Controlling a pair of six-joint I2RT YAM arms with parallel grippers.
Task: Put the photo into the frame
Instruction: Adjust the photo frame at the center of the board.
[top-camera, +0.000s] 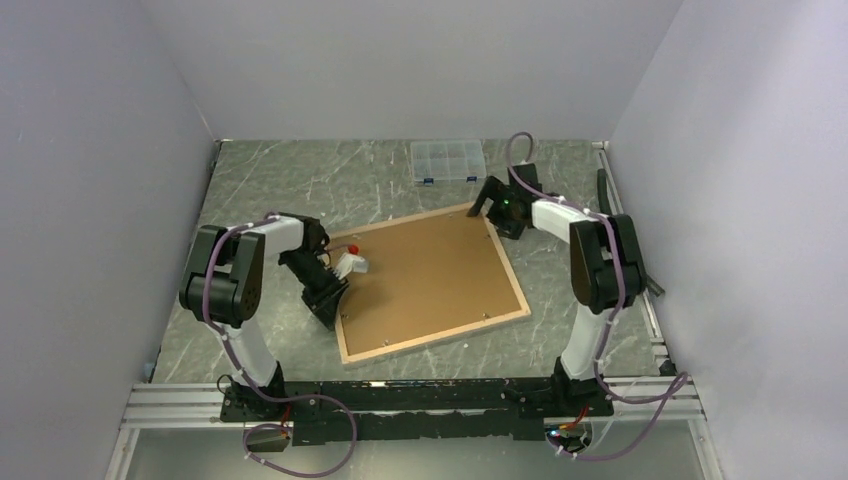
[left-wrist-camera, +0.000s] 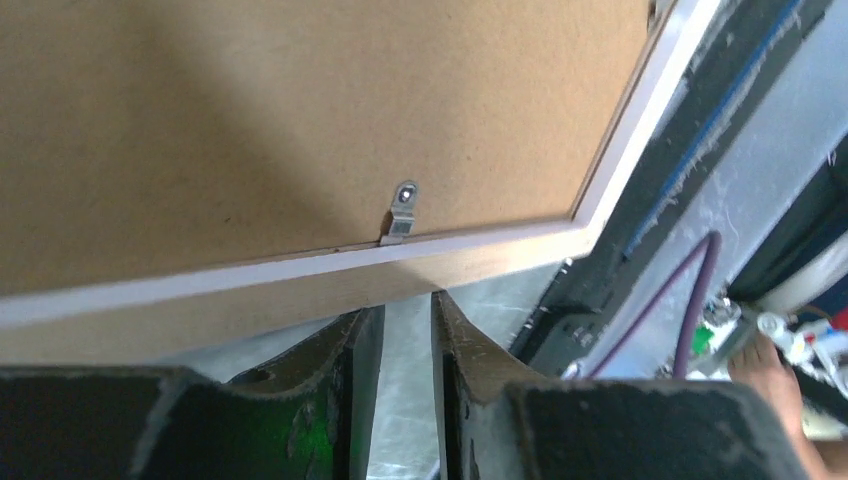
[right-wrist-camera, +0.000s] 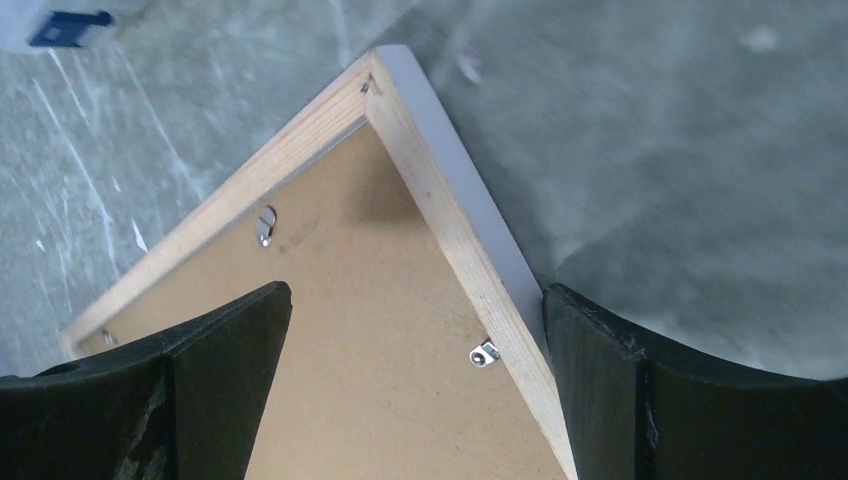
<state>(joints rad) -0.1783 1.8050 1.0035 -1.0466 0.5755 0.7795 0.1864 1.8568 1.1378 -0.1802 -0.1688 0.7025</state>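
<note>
The frame (top-camera: 440, 337) lies back up on the table, its light wood border showing. The brown backing board (top-camera: 430, 275) sits inside it, held by small metal clips (left-wrist-camera: 402, 212). The photo is not visible in any view. My left gripper (top-camera: 335, 308) is at the frame's left edge near the near-left corner; its jaws stand a narrow gap apart with nothing between them, tips against the wooden edge (left-wrist-camera: 300, 290). My right gripper (top-camera: 487, 200) is wide open over the far right corner (right-wrist-camera: 440, 190), one finger (right-wrist-camera: 230, 370) above the board, the other outside the border.
A small clear compartment box (top-camera: 448, 160) stands at the back of the table, beyond the frame. Grey walls close in the left, back and right sides. A metal rail (top-camera: 400, 395) with the arm bases runs along the near edge.
</note>
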